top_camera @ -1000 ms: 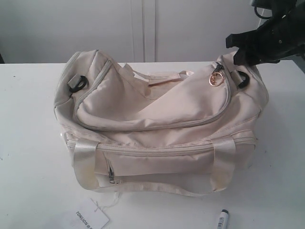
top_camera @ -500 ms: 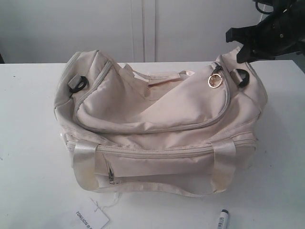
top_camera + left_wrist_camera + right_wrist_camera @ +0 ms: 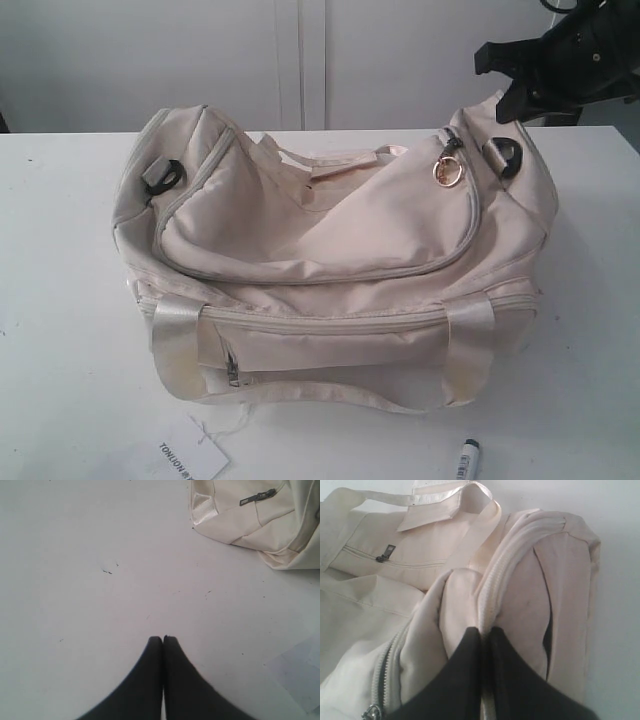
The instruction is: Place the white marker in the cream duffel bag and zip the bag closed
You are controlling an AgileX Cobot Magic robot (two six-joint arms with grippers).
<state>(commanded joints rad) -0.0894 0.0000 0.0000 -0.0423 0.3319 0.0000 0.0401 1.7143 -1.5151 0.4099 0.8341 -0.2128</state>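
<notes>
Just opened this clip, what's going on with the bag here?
The right gripper is shut on fabric beside the top zipper, at one end of the cream duffel bag; that zipper looks closed. The white marker lies on the table outside the bag, not yet packed. The left gripper is shut and empty over the table.

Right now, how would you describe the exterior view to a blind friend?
A cream bag sits on a white table, its right end pinched by the right gripper. A marker and a paper tag lie in front of it.
</notes>
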